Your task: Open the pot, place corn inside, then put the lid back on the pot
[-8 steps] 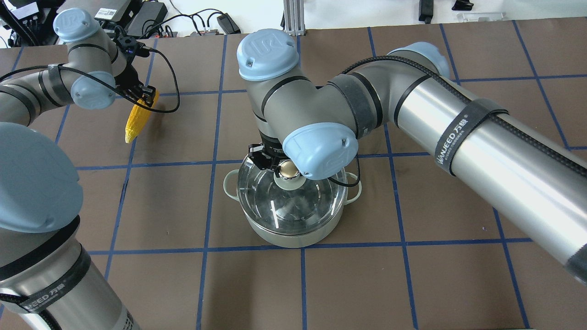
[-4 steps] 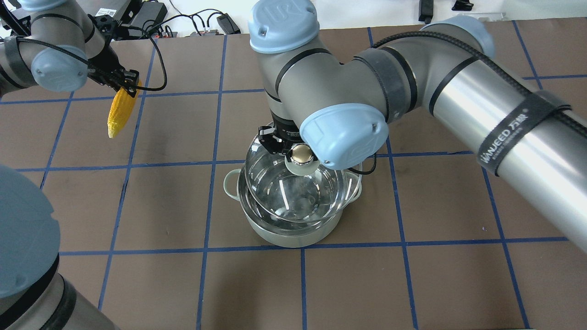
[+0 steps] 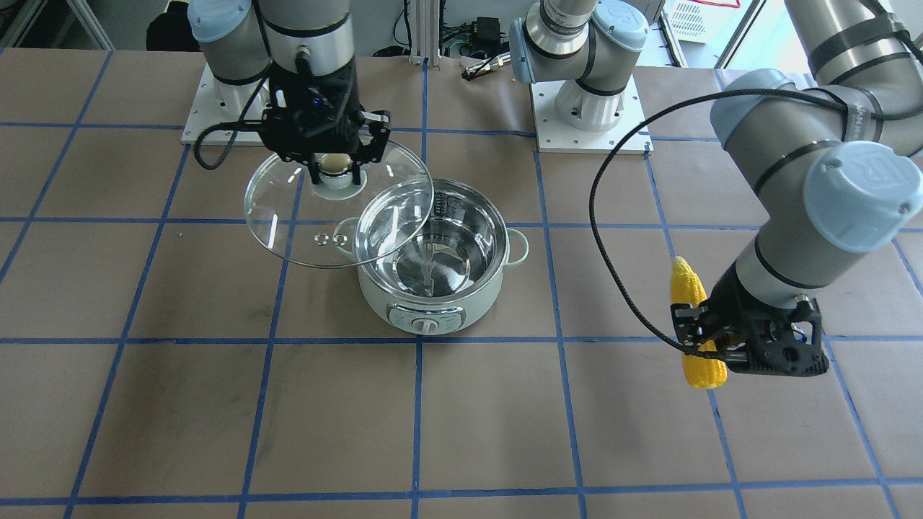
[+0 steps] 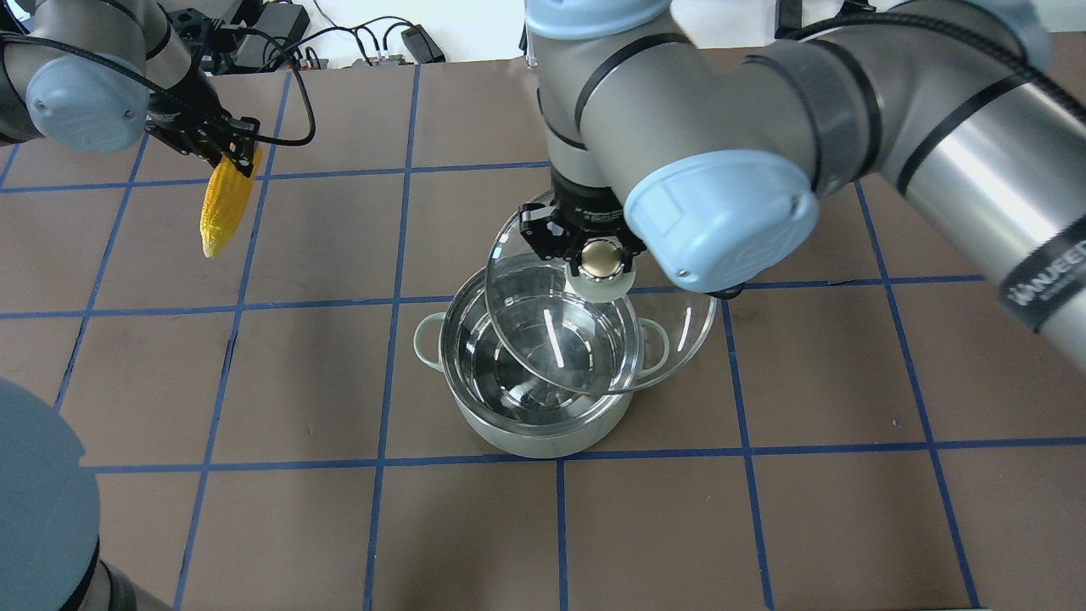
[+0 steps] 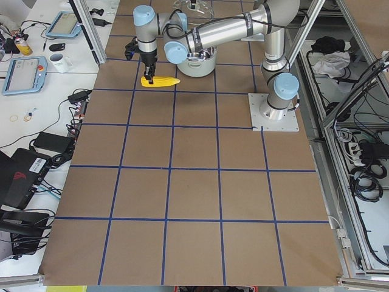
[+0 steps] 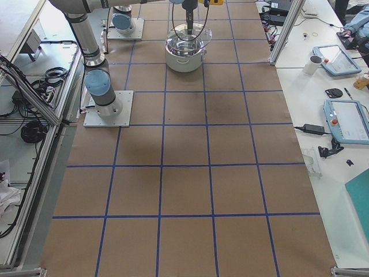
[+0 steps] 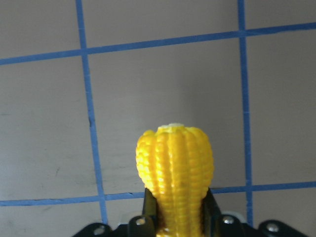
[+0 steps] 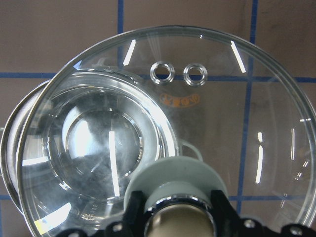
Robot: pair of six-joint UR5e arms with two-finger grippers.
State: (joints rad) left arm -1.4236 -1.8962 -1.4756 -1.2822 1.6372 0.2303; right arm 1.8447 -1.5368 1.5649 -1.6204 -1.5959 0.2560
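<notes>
We see only bare, shiny steel inside the pot [image 4: 543,437], which sits near the middle of the table [image 4: 254,382]; no corn is in it yet. The lid [image 4: 674,327] hangs above the pot, shifted right and slightly far in the overhead view, and it overlaps about half the opening. The right gripper [image 4: 599,255] has its fingers closed on the lid's knob [image 4: 601,270]. Well apart at the far left, the corn [image 4: 225,199] is off the table, clamped near its thick end by the left gripper [image 4: 231,154].

We judge the main danger to be bringing the corn across before the lid clears: ear or arm could strike the glass and twist it on the knob. Held by one end, the corn could also slip, or catch the rim if it goes in level.
</notes>
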